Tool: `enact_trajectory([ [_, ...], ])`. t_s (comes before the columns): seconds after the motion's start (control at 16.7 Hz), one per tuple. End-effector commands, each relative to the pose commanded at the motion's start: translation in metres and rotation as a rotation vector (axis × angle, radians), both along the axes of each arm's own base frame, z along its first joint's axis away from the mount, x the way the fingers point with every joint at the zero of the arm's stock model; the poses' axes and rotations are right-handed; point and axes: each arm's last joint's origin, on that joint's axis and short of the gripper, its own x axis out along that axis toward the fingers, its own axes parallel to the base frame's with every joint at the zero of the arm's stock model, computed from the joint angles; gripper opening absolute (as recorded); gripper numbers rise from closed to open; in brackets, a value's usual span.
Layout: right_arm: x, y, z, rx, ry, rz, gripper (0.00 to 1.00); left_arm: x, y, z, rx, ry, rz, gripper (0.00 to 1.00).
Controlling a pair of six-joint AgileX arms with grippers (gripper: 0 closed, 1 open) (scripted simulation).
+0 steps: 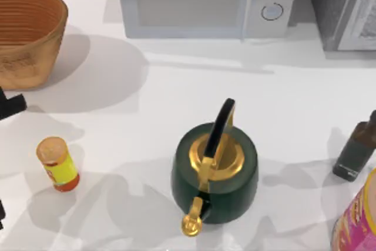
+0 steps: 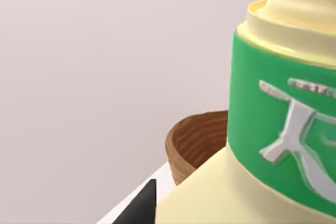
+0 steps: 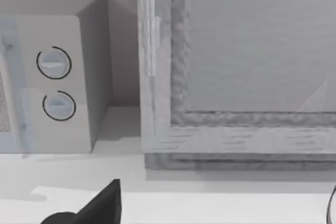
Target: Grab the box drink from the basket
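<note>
The box drink (image 2: 273,129), pale cream with a green band and a silver mark, looms very close in the left wrist view. My left gripper is open and empty, and one dark finger (image 2: 140,206) shows beside the carton. The orange-brown woven basket (image 2: 197,142) lies behind and below the carton. In the top view the basket (image 1: 26,33) sits at the table's far left, and a black part of my left arm (image 1: 10,106) shows at the left edge just in front of it. My right gripper hangs parked and open, with one dark finger (image 3: 100,205) facing the microwave.
A green kettle (image 1: 214,171) with gold lid stands at mid-table. A yellow-and-red can (image 1: 57,164) is at front left, a dark bottle (image 1: 357,150) and a pink-and-yellow container (image 1: 359,218) at the right. A microwave (image 1: 205,1) and a grey cabinet (image 1: 346,7) line the back.
</note>
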Motion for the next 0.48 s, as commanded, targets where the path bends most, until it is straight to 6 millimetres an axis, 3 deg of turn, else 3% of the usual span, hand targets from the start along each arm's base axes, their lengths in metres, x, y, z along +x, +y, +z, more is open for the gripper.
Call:
enact_trajectory([
  [0.48,0.000,0.000,0.000,0.000,0.000,0.000,1.00,0.015,-0.044,-0.010,-0.044,0.015,0.241,0.00],
])
